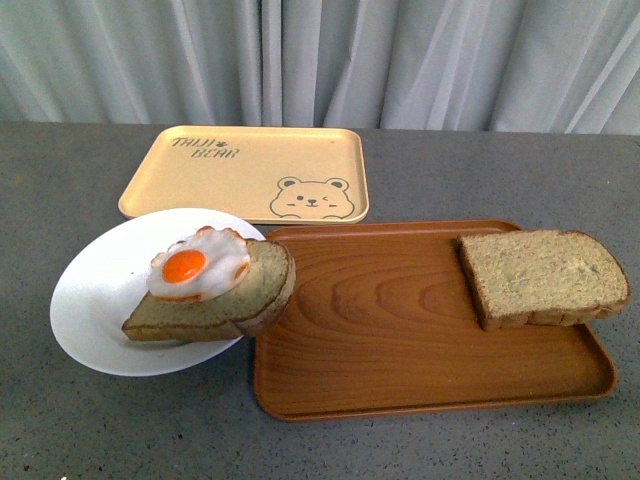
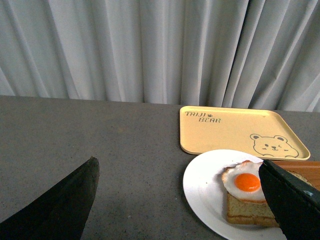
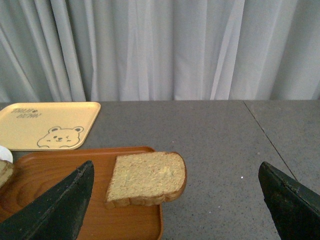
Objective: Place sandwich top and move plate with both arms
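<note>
Front view: the sandwich top (image 1: 540, 272) is lying flat at the right end of the brown tray (image 1: 380, 330), its outer edge hanging over the tray's rim. The plate (image 1: 95, 290) is sitting well to its left on the grey table (image 1: 60, 420), carrying the egg-topped slice (image 1: 250, 295), which is overhanging the plate's right rim towards the brown tray. A yellow tray (image 1: 240, 170) is resting behind. Neither arm is showing here.

Left wrist view: the left gripper (image 2: 177, 162) is hanging with its fingers spread wide and holding nothing, the plate partly hidden behind one finger.

Right wrist view: the right gripper (image 3: 176, 164) is also gaping wide and empty, with the sandwich top lying between and beyond its fingers.

The slice is looking light, soft and easily crushed; a gentle pinch across the overhanging crust edge seems the safest hold. The plate is likely stiff, smooth and slippery, so opposite rims, one per arm, are probably the best grip, kept level so the egg does not slide.
</note>
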Available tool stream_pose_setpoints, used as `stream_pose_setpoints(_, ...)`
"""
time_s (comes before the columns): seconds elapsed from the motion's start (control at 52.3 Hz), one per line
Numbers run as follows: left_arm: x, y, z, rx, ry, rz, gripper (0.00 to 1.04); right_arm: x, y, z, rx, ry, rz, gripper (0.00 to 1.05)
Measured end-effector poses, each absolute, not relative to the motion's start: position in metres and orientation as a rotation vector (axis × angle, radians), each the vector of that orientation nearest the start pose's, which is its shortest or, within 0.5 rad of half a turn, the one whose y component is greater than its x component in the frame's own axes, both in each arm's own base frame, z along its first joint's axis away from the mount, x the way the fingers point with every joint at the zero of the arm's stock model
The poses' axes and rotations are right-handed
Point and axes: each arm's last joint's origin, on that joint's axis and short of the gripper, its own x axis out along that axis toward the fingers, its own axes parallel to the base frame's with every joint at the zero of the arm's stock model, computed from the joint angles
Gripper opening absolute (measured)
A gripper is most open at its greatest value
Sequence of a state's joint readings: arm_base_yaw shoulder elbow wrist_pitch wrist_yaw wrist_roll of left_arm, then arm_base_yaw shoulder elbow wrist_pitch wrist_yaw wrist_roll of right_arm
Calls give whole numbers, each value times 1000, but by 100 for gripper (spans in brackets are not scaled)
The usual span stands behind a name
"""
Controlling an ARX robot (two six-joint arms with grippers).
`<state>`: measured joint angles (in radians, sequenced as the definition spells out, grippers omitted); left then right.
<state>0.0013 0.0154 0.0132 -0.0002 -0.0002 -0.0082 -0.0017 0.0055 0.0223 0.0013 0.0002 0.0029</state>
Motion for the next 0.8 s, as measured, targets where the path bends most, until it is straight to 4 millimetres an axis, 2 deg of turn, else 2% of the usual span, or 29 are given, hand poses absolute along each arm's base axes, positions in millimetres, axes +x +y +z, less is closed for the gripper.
stream_pose_setpoints(0.803,98,0,167,-8,2,2,96,97,0,171,3,-18,-2,96)
